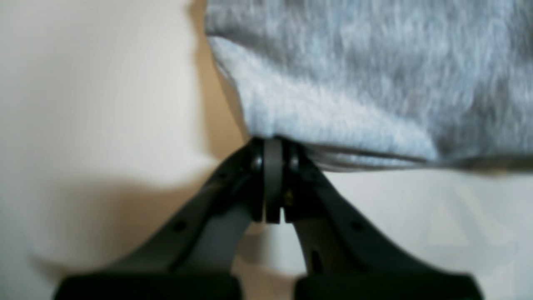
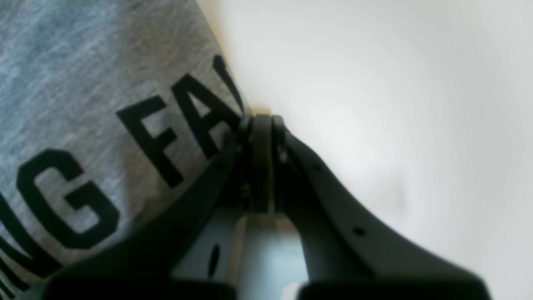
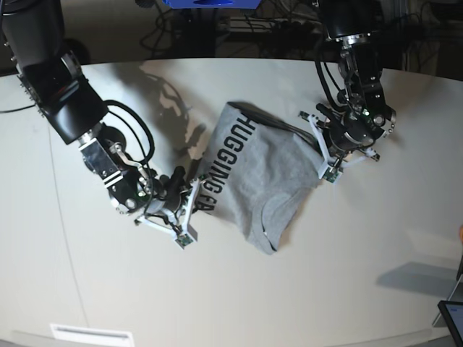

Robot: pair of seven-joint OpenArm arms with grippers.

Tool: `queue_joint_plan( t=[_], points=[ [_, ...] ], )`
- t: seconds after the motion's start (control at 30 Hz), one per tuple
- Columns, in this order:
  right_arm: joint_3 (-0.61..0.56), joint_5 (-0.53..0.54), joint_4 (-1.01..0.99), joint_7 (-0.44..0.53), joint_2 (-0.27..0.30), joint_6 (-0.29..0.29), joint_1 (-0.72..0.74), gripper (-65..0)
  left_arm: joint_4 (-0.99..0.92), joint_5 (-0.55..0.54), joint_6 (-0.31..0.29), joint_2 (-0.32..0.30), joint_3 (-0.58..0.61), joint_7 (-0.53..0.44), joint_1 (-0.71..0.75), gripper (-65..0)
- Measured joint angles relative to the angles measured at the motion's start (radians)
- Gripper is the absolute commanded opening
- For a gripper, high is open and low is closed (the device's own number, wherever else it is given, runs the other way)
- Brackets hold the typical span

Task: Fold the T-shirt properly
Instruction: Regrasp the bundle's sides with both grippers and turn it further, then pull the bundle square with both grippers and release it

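Note:
The heather-grey T-shirt [image 3: 268, 173] lies bunched and partly folded in the middle of the white table [image 3: 87, 275], with black block lettering along its left side. My right gripper [image 3: 194, 202] is shut on the shirt's left edge. In the right wrist view [image 2: 261, 121] the fingertips pinch the cloth beside the printed letters [image 2: 166, 133]. My left gripper [image 3: 323, 157] is shut on the shirt's right edge. In the left wrist view [image 1: 272, 143] it pinches a plain grey fold [image 1: 374, 62], held well above the table.
Cables and a blue object [image 3: 210, 3] lie beyond the table's far edge. A dark tablet-like object [image 3: 452, 314] stands at the front right corner. A white label [image 3: 90, 334] is at the front left edge.

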Motion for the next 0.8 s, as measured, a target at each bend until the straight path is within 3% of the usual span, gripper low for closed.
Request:
queue_joint_plan(
  t=[0.27,0.47,0.57,0.67,0.8],
  points=[
    [0.006,0.015,0.1,0.028,0.061,-0.004,-0.078,-63.8,-0.101,-0.007,0.0,-0.008,0.003,-0.01,-0.091,-65.0],
    [0.014,0.014,0.169,0.048,0.098,-0.004,-0.138,-63.8,-0.19,0.013,0.026,-0.019,0.113,-0.052,-0.174,-65.0],
    [0.02,0.007,0.186,0.077,0.104,-0.012,-0.17,-63.8,-0.236,0.012,0.098,-0.016,0.18,-0.09,-0.211,-65.0],
    [0.051,0.019,0.216,0.081,0.12,-0.005,-0.209,-63.8,-0.303,0.012,0.103,-0.016,0.235,-0.088,-0.275,-65.0],
    [0.08,0.023,0.294,0.077,0.154,-0.054,-0.277,-63.8,-0.39,0.011,0.103,-0.013,0.262,-0.098,-0.353,-65.0]
  ],
)
